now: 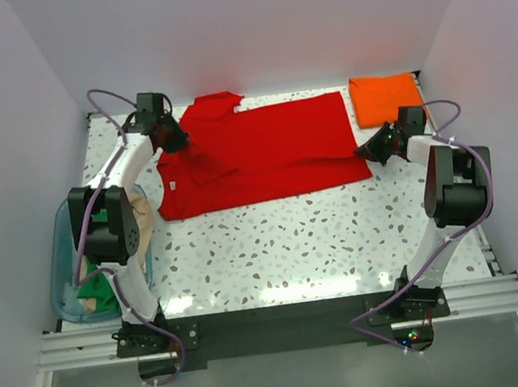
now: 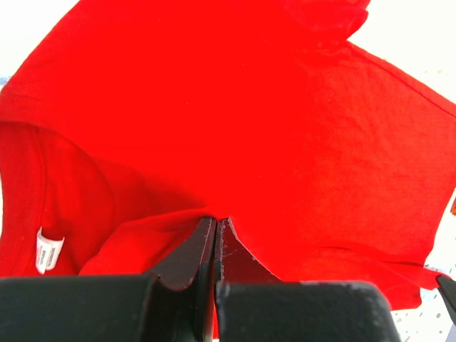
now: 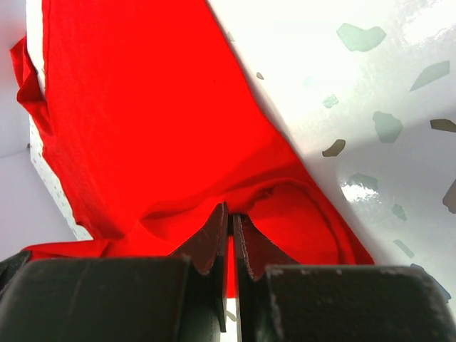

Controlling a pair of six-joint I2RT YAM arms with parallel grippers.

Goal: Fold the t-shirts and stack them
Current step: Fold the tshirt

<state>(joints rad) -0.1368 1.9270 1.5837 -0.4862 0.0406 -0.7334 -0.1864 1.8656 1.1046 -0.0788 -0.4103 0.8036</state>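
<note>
My left jaws and right jaws are clamping opposite ends of the red shirt (image 1: 263, 150), lying spread on the tabletop (image 1: 322, 233); I'm judging it light, limp, best gripped by edges.

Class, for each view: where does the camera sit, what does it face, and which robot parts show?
Top external: above, behind the robot, looking down at table; both arms show.
Left wrist: on left arm, facing red t-shirt; left gripper pinching it.
Right wrist: on right arm, facing shirt edge and table; right gripper pinching.
Shared: all see the red t-shirt.
</note>
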